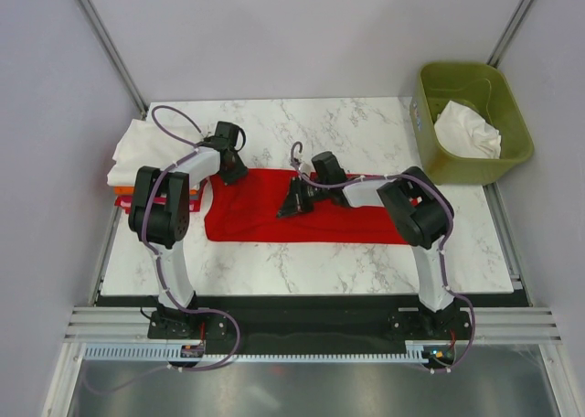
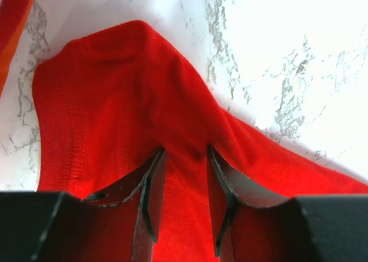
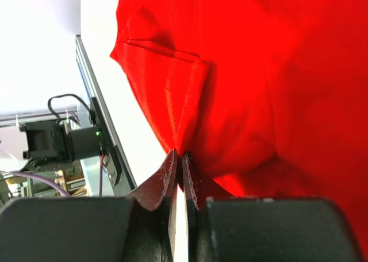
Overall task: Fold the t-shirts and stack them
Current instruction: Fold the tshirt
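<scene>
left gripper is part open over the red t-shirt lying on the marble table, right gripper is nipping its edge at the very tips, risking slip-out once cloth tensions

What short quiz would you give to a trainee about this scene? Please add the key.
1. Fill in: the cloth in the bin is ____.
2. The right gripper pinches: A the bin, B the red shirt, C a cable.
3. True or false: the left gripper is empty.
Key: 1 white; 2 B; 3 true.
</scene>
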### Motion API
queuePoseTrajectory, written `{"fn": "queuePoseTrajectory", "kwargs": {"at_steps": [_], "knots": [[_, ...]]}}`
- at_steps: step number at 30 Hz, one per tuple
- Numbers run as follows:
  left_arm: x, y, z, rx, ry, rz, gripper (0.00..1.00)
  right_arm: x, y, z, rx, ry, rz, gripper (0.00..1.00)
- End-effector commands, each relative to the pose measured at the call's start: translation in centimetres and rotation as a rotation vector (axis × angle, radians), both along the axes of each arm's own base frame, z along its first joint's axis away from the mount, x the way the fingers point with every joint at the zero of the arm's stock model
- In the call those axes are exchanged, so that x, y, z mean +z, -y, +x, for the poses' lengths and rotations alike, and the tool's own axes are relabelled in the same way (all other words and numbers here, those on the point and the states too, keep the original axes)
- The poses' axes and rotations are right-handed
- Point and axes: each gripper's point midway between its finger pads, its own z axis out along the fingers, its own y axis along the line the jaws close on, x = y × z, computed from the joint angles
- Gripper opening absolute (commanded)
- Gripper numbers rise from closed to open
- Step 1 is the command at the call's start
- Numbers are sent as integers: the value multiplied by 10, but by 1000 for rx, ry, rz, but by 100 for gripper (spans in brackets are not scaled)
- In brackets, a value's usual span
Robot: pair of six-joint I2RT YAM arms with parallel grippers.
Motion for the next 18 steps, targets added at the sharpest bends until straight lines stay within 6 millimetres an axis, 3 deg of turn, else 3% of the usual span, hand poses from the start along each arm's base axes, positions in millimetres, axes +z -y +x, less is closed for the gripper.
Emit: {"fn": "queuePoseTrajectory", "kwargs": {"at_steps": [1, 3, 4, 7, 18], "knots": [[-6, -16, -4, 19, -41, 56, 42, 21, 9, -8, 13, 74, 28, 13], [-5, -17, -4, 19, -38, 58, 42, 20, 14, -16, 13, 51, 23, 15], [-5, -17, -4, 17, -41, 60, 42, 19, 16, -19, 15, 44, 19, 28], [-4, -17, -4, 13, -39, 58, 42, 17, 22, -24, 2, 43, 3, 48], [4, -13, -5, -16, -28, 44, 42, 37, 14, -1, -26, 125, -32, 52]]}}
